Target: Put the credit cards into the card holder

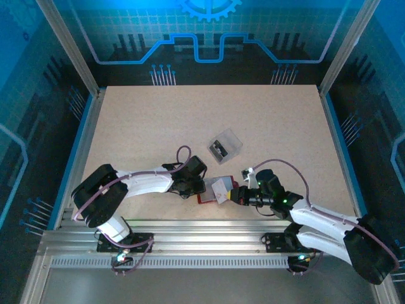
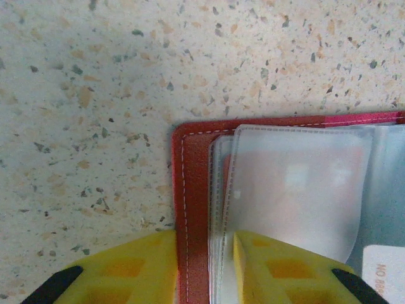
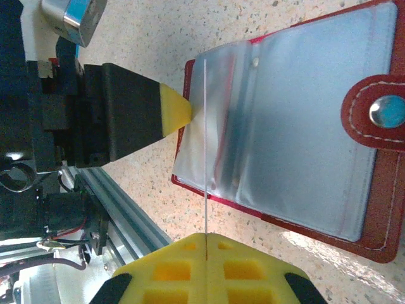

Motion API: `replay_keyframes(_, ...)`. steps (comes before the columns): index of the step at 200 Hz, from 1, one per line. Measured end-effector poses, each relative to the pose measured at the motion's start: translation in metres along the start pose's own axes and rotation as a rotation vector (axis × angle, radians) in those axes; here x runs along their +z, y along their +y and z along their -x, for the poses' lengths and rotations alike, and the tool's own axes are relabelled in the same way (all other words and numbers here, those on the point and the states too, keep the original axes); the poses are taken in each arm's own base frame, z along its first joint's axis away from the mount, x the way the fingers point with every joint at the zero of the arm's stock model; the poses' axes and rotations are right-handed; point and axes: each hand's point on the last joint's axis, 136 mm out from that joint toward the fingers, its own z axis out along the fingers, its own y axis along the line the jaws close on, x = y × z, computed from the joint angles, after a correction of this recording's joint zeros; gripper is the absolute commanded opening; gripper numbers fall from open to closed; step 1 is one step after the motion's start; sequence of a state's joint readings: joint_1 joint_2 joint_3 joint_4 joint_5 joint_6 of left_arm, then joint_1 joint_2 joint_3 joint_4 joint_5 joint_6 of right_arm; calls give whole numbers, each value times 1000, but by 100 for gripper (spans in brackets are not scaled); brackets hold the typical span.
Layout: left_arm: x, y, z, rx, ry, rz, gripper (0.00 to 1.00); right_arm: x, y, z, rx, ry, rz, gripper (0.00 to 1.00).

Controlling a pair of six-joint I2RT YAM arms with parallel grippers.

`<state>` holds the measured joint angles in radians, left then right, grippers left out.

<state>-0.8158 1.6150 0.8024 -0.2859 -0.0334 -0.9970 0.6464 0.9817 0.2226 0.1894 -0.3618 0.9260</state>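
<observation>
Left pincer [image 1: 197, 185] sits a little left of the centre of the top view, low on the speckled table [image 1: 158, 120]. It is part open over the left edge of the card holder [image 1: 204, 199]. In the left wrist view its yellow fingers [image 2: 120, 272] rise from the bottom of the frame. One is outside the red cover and the other presses on the clear sleeves [image 2: 297, 183], and the cover and the sleeve edges lie in the gap between them.

The card holder [image 3: 373, 209] lies open and flat on the table, between the two pincers. Its snap tab [image 3: 373, 111], with its pale stud, is at the right edge of the right wrist view.

Above and a little right of the holder in the top view, a clear plastic box [image 1: 226, 145] stands apart from it with something dark inside.

Right pincer [image 3: 205, 244] comes in from the right with its yellow pads together on a credit card [image 3: 205, 145]. The card is seen edge-on as a thin pale line running up over the lifted sleeves. I cannot tell whether its far end is inside a pocket.
</observation>
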Motion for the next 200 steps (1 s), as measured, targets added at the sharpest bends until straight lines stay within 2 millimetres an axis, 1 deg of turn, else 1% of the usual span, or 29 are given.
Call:
replay_keyframes(136,0,0,0,0,0,0,30,-1,-4,-1,5,7,-12,0)
replay_keyframes(200,1,0,0,0,2,4,30,-3,-1,3,-1,-8,0,0)
